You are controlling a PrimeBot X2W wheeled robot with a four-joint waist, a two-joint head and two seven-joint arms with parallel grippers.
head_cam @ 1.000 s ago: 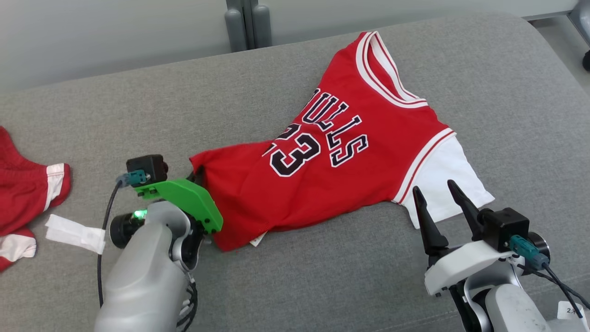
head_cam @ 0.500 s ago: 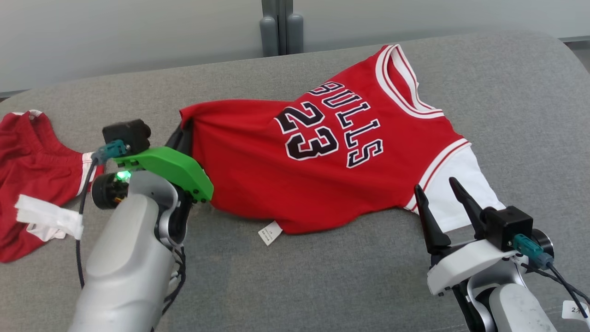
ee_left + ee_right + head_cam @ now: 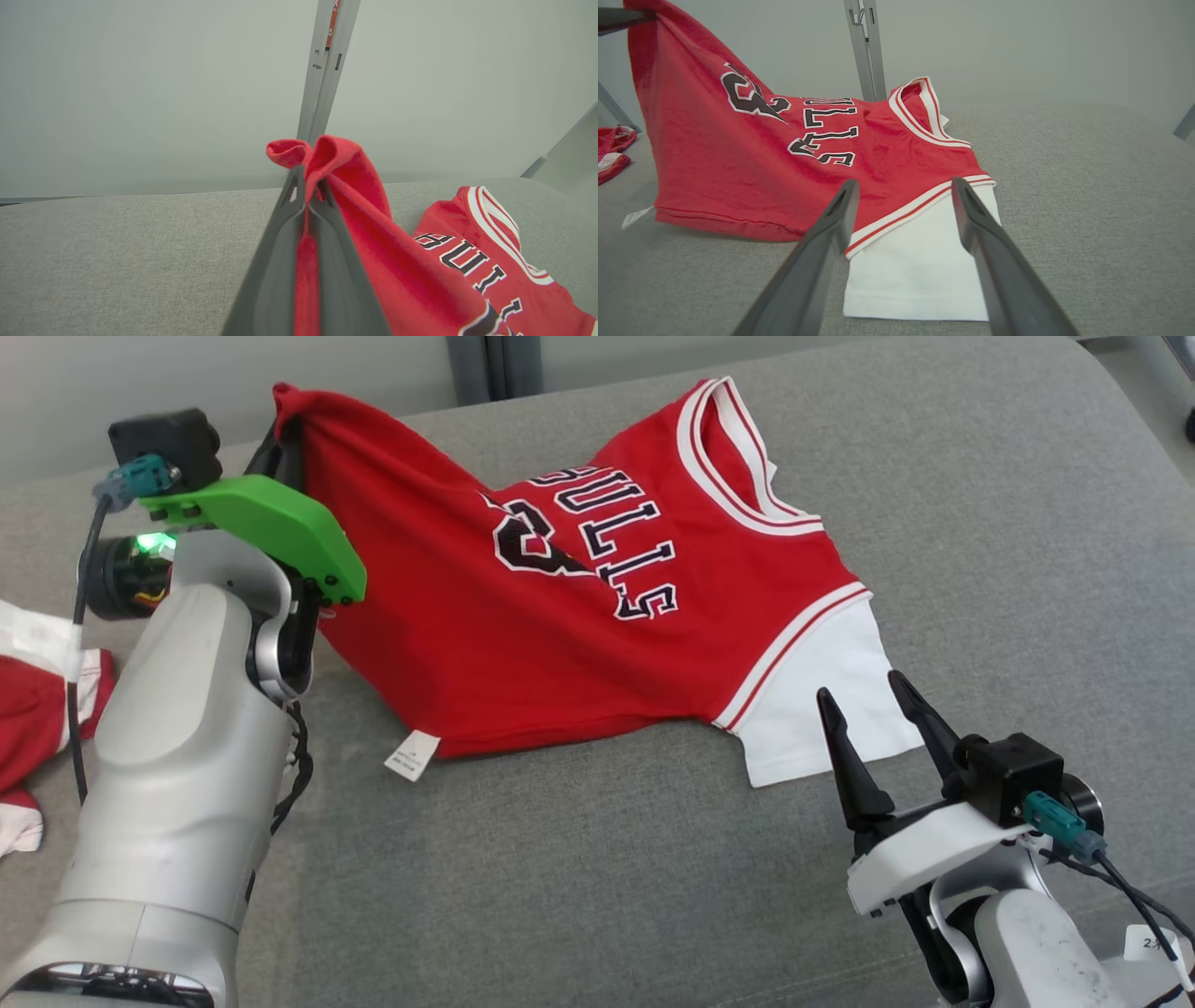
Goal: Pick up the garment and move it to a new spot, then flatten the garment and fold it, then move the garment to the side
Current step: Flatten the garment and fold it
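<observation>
The garment is a red "BULLS 23" jersey with white trim and a white sleeve. It lies on the grey cushion, with its hem corner lifted at the far left. My left gripper is shut on that raised corner, and the left wrist view shows red cloth pinched between the two dark fingers. My right gripper stands open just in front of the white sleeve. Its fingers straddle the sleeve's edge in the right wrist view and hold nothing.
A second red-and-white piece of clothing lies at the cushion's left edge, beside my left forearm. A grey post rises behind the cushion against a pale wall. The cushion's far right is bare grey fabric.
My left gripper has risen and drawn away, lifting the jersey's hem corner off the cushion so the cloth drapes from it. The head camera has shifted. My right gripper has stayed open in place.
</observation>
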